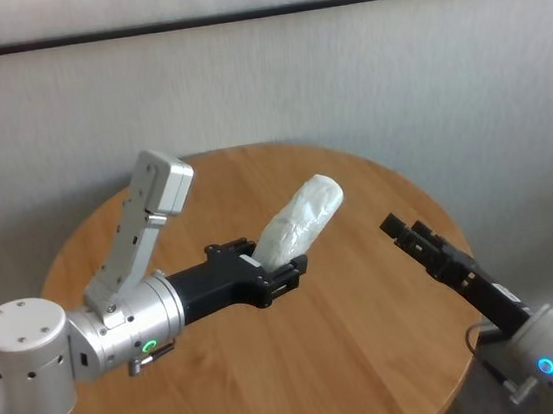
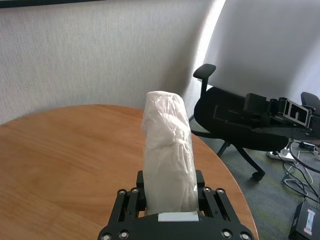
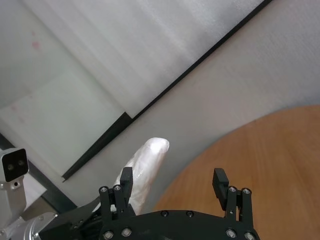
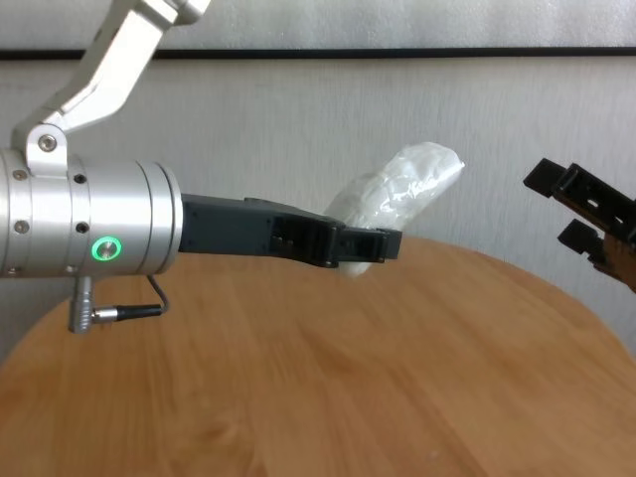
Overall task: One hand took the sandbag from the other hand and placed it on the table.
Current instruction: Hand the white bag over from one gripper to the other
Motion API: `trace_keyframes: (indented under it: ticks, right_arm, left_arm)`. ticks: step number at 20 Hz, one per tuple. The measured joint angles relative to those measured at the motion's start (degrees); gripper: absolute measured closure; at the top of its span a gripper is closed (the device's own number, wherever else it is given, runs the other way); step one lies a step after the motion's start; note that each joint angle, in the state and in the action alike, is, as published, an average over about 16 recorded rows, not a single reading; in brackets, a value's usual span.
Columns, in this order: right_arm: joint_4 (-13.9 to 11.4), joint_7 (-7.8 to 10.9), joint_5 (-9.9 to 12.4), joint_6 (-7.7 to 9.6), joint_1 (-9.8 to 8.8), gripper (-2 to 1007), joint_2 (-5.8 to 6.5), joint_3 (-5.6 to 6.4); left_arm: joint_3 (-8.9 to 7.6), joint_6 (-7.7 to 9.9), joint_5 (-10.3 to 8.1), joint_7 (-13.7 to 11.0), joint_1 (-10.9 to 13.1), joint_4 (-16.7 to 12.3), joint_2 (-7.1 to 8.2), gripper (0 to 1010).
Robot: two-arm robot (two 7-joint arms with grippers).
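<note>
My left gripper (image 1: 275,263), black with a silver wrist and a green ring, is shut on the lower end of the white crinkly sandbag (image 1: 303,220) and holds it tilted upward above the round wooden table (image 1: 304,364). The sandbag also shows in the left wrist view (image 2: 167,150), in the chest view (image 4: 402,194) and in the right wrist view (image 3: 145,167). My right gripper (image 1: 410,234), black and angular, is open and empty, to the right of the bag with a gap between. Its fingers (image 3: 221,182) stand apart in the right wrist view.
A black office chair (image 2: 235,125) stands on the floor beyond the table's edge, with cables and a power strip (image 2: 287,155) nearby. A grey wall (image 1: 341,70) runs behind the table.
</note>
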Motion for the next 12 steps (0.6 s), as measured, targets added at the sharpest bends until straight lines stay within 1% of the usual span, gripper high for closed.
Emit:
trace_keyframes:
  ticks: [3,6,8,12]
  right_arm:
    - [0.6,0.59,2.6,2.09,0.63,2,-0.35,-0.45]
    - [1.4,1.14,4.6,3.89,1.66,2,-0.67,-1.17]
    - [2.0,1.56,5.8,4.81,2.4,2,-1.0,-1.68]
    - [3.3,2.34,7.6,6.05,3.94,2,-1.79,-2.87]
  left_arm:
    - [0.0,0.0,0.0,0.0,0.0,0.0,0.0,441]
    - [0.0,0.0,0.0,0.0,0.0,0.0,0.0,441]
    - [0.0,0.0,0.0,0.0,0.0,0.0,0.0,441]
    - [0.0,0.0,0.0,0.0,0.0,0.0,0.0,441]
